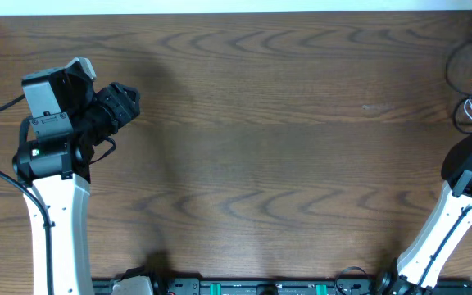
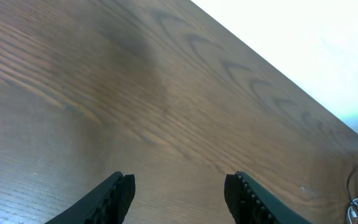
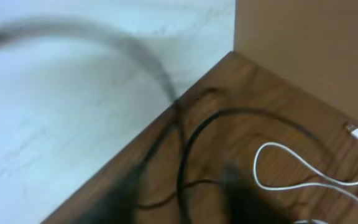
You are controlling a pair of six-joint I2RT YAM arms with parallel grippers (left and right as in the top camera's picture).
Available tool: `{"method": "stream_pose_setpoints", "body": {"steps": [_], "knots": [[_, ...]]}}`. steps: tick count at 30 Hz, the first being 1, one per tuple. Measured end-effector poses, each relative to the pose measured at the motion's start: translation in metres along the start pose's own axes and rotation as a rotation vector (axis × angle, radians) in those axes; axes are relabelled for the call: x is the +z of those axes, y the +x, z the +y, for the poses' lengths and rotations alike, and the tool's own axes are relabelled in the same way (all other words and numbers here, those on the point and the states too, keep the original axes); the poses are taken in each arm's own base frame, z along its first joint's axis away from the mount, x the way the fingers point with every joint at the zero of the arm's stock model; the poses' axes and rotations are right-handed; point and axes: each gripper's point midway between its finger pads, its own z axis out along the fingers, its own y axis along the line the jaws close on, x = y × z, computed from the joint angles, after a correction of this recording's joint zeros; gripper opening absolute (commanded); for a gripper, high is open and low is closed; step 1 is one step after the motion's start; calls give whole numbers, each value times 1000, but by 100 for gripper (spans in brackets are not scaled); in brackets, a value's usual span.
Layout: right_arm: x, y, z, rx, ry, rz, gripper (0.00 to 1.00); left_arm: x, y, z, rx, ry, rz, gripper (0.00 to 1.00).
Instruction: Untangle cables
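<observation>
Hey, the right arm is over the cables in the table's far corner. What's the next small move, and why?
Probably open the right gripper fully and let the black cable drop. In the right wrist view that cable still runs between the fingers, and they are already opening to let it go. The view is blurred, so go slowly.

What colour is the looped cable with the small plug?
White cable; the right wrist view shows it best.
</observation>
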Motion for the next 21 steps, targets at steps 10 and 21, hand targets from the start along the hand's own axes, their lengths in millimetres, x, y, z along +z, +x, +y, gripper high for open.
{"method": "stream_pose_setpoints", "body": {"steps": [10, 21], "knots": [[-2, 23, -8, -18, 11, 104, 99, 0, 0, 0, 0, 0, 0, 53], [-138, 3, 59, -123, -297, 195, 99, 0, 1, 1, 3, -6, 4, 98]]}}
